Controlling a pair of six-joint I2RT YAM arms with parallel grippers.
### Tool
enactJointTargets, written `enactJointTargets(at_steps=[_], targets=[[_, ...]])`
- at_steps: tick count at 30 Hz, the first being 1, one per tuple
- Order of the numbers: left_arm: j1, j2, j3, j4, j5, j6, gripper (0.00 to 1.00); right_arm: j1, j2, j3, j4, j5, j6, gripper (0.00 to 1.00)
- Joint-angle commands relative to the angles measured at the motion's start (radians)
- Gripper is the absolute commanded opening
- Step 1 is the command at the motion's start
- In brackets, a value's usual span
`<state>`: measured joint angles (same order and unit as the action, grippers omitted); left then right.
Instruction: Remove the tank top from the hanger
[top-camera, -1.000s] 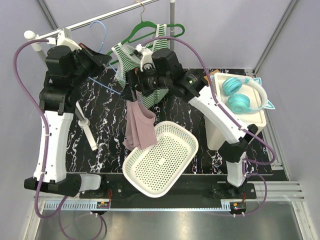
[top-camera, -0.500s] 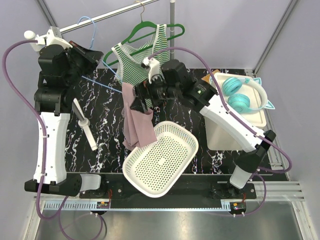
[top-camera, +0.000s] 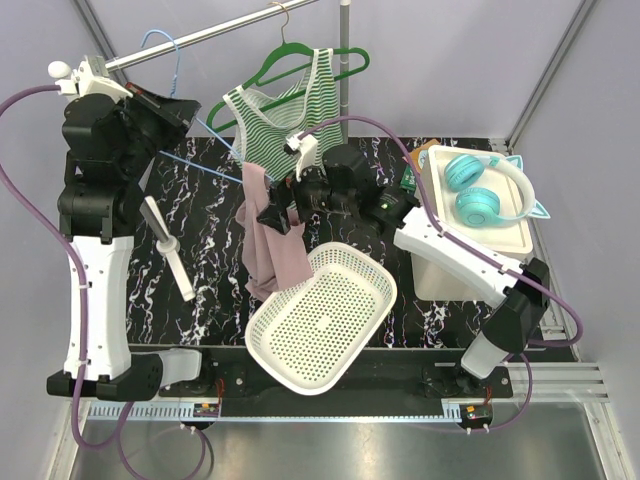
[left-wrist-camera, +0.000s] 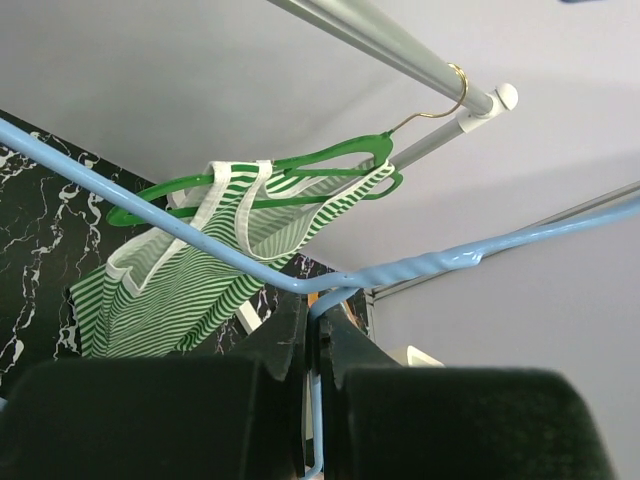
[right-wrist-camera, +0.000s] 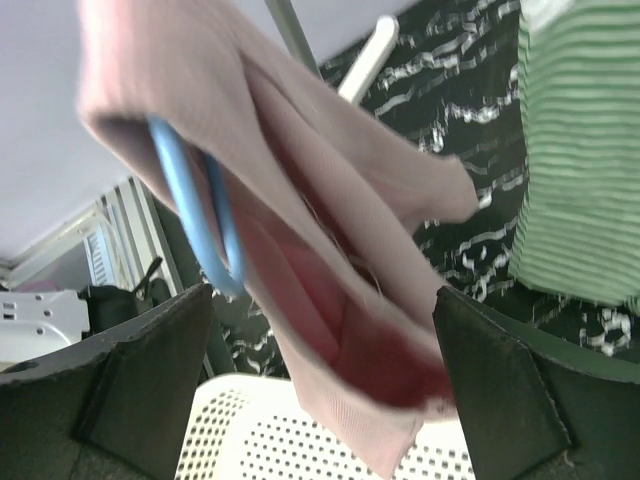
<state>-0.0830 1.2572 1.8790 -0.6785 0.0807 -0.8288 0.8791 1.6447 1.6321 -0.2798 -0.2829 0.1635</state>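
Note:
A pink tank top (top-camera: 275, 245) hangs from one end of a light blue hanger (top-camera: 215, 135). My left gripper (top-camera: 188, 108) is shut on the hanger's wire below its hook; the left wrist view shows the fingers pinching the blue hanger (left-wrist-camera: 250, 262) at my left gripper (left-wrist-camera: 315, 318). My right gripper (top-camera: 278, 205) is at the top's upper edge. In the right wrist view my right gripper (right-wrist-camera: 322, 300) is wide open, with the pink tank top (right-wrist-camera: 330, 250) hanging between the jaws and the blue hanger's end (right-wrist-camera: 195, 210) inside the cloth.
A green striped tank top (top-camera: 275, 125) hangs on a green hanger (top-camera: 340, 60) from the rail (top-camera: 220, 30). A white perforated basket (top-camera: 320, 320) lies below the pink top. Teal headphones (top-camera: 480, 190) rest on a white box (top-camera: 490, 240) at right. A white stick (top-camera: 170, 255) lies at left.
My left gripper has lifted the blue hanger up and to the left. My right gripper has moved down and nearer along the pink top, which still hangs about as low over the basket.

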Motion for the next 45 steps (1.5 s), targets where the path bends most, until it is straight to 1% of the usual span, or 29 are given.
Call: enactJointTargets(at_steps=[1, 2, 3, 5, 6, 8, 9, 11, 12, 14, 15, 17, 18, 23, 26, 29, 30, 32, 36, 38, 43, 45], targets=[[0.011, -0.028, 0.045, 0.080, 0.019, -0.021, 0.00, 0.003, 0.018, -0.006, 0.142, -0.053, -0.021, 1.00], [0.012, -0.028, 0.049, 0.079, 0.019, -0.021, 0.00, 0.003, 0.021, -0.012, 0.157, -0.055, -0.004, 0.99], [0.015, -0.027, 0.052, 0.077, 0.021, -0.021, 0.00, 0.003, 0.023, -0.020, 0.162, -0.056, -0.001, 0.95], [0.020, -0.022, 0.063, 0.079, 0.022, -0.021, 0.00, 0.003, 0.021, -0.046, 0.180, -0.058, -0.001, 0.91], [0.022, -0.022, 0.068, 0.079, 0.024, -0.023, 0.00, 0.003, 0.020, -0.058, 0.189, -0.058, -0.001, 0.85], [0.026, -0.018, 0.080, 0.079, 0.031, -0.026, 0.00, 0.004, 0.014, -0.084, 0.202, -0.055, -0.004, 0.76], [0.028, -0.018, 0.083, 0.079, 0.033, -0.024, 0.00, 0.003, 0.009, -0.090, 0.206, -0.053, -0.001, 0.67], [0.031, -0.022, 0.080, 0.079, 0.027, -0.020, 0.00, 0.003, -0.006, -0.112, 0.229, -0.056, 0.007, 0.57], [0.031, -0.024, 0.077, 0.079, 0.024, -0.023, 0.00, 0.003, -0.014, -0.120, 0.238, -0.053, 0.011, 0.43], [0.035, -0.025, 0.075, 0.080, 0.022, -0.021, 0.00, 0.003, -0.014, -0.117, 0.248, -0.047, 0.030, 0.30], [0.034, -0.025, 0.074, 0.079, 0.022, -0.010, 0.00, 0.003, -0.013, -0.103, 0.251, -0.050, 0.034, 0.17], [0.035, -0.030, 0.072, 0.077, 0.018, 0.013, 0.00, 0.003, -0.016, -0.091, 0.248, -0.045, 0.056, 0.05], [0.034, -0.035, 0.071, 0.077, 0.004, 0.051, 0.00, 0.003, -0.025, -0.081, 0.248, -0.039, 0.065, 0.00], [0.035, -0.065, 0.014, 0.071, -0.076, 0.167, 0.00, 0.003, -0.063, -0.081, 0.248, 0.005, 0.094, 0.00], [0.037, -0.068, -0.004, 0.066, -0.078, 0.197, 0.00, 0.003, -0.111, -0.109, 0.251, 0.042, 0.132, 0.00], [0.037, -0.056, -0.003, 0.066, -0.067, 0.165, 0.00, 0.003, -0.184, -0.167, 0.271, 0.108, 0.168, 0.00], [0.037, -0.051, -0.007, 0.066, -0.062, 0.155, 0.00, 0.003, -0.218, -0.190, 0.318, 0.117, 0.174, 0.00], [0.037, -0.047, -0.015, 0.068, -0.056, 0.134, 0.00, 0.003, -0.253, -0.205, 0.330, 0.126, 0.174, 0.00], [0.037, -0.038, -0.018, 0.068, -0.056, 0.112, 0.00, 0.003, -0.357, -0.293, 0.372, 0.146, 0.176, 0.00], [0.038, -0.030, -0.015, 0.066, -0.041, 0.085, 0.00, 0.003, -0.373, -0.308, 0.375, 0.191, 0.177, 0.00], [0.039, -0.019, -0.012, 0.069, 0.047, 0.016, 0.00, -0.009, -0.329, -0.218, 0.303, 0.254, 0.162, 0.00], [0.039, -0.024, -0.015, 0.074, 0.106, -0.022, 0.00, -0.029, -0.292, -0.138, 0.242, 0.246, 0.172, 0.00]])
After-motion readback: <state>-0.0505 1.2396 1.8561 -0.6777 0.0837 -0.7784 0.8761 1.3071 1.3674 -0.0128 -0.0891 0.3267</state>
